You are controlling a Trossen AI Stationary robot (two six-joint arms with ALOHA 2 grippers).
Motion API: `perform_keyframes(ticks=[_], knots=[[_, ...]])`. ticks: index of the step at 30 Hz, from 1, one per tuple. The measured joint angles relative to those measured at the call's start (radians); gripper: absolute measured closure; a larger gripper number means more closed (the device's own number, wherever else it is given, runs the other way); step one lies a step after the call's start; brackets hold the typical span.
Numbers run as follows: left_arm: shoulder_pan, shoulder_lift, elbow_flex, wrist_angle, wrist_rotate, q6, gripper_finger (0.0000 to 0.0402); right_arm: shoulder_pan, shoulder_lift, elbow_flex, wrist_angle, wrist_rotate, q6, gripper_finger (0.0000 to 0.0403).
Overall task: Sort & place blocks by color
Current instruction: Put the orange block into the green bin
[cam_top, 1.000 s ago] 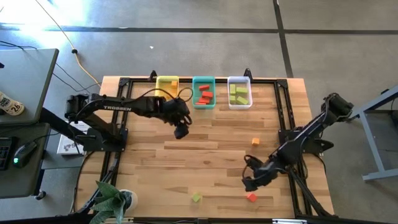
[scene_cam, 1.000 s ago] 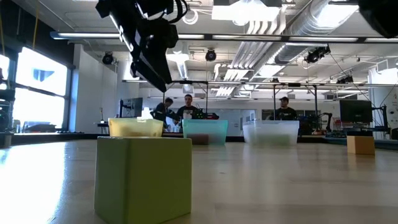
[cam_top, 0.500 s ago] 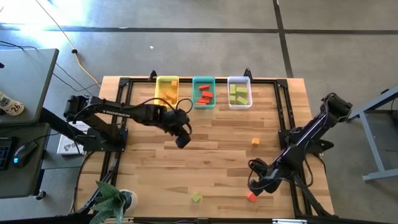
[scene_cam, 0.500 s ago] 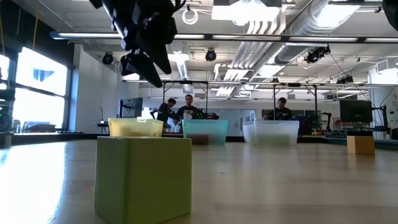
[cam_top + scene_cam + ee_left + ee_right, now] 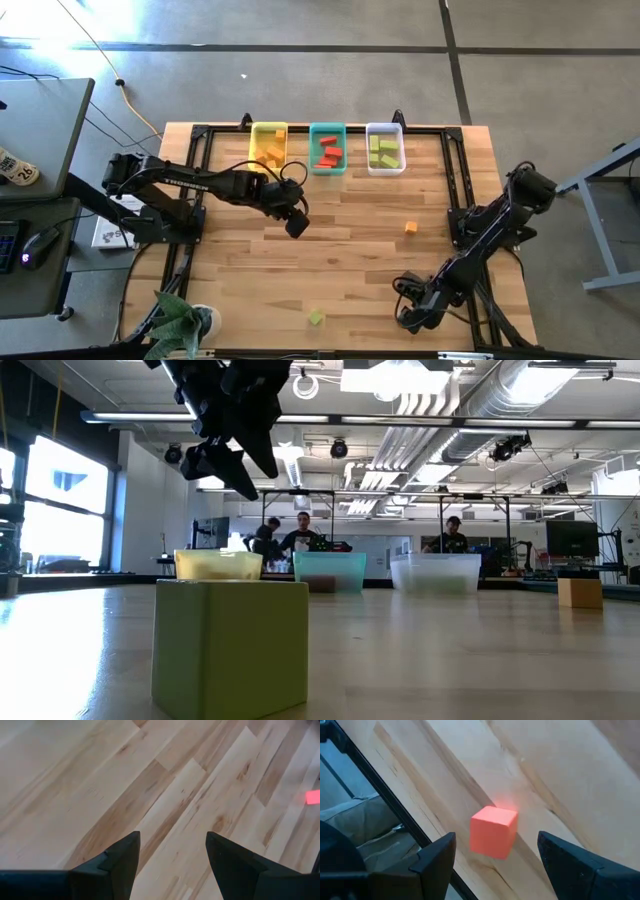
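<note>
We are looking down on a wooden table [image 5: 340, 240] where three bins are sitting side by side along its far edge: a yellow bin [image 5: 268, 146] holding orange blocks [image 5: 274, 153], a teal bin [image 5: 327, 148] holding red blocks [image 5: 328, 155], and a clear bin [image 5: 385, 148] holding light green blocks [image 5: 385, 151]. The teal bin is serving as our landmark. The left gripper [image 5: 296, 226] is hanging above bare wood a little nearer the front than the teal bin and slightly toward the yellow bin's side, its fingers standing apart and holding nothing; in the low view it is showing high above the table. The right gripper [image 5: 410, 318] is reaching down at the front edge, well apart from the teal bin and beyond the clear bin's side, its fingers spread wide on either side of a red cube [image 5: 493, 831] that is resting on the wood close to the table's edge rail, with neither finger touching it. An orange cube [image 5: 410, 228] is lying loose between the clear bin and the right gripper. A light green cube [image 5: 316, 318] is sitting near the front edge, roughly straight out from the teal bin. People are standing in the room behind the bins.
</note>
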State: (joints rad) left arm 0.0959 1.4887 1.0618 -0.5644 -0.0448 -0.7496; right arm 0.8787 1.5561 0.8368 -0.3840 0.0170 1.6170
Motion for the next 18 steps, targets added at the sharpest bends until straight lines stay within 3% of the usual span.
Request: perform_keyframes(ticks=[9, 18], knots=[[-0.001, 0.0, 0.0, 0.001, -0.013, -0.034, 0.0188, 0.027, 0.017, 0.0, 0.008, 0.054, 0.023, 0.0135], [-0.001, 0.0, 0.0, 0.001, -0.019, -0.035, 0.0188, 0.026, 0.092, 0.0, 0.096, 0.031, -0.003, 0.0135]])
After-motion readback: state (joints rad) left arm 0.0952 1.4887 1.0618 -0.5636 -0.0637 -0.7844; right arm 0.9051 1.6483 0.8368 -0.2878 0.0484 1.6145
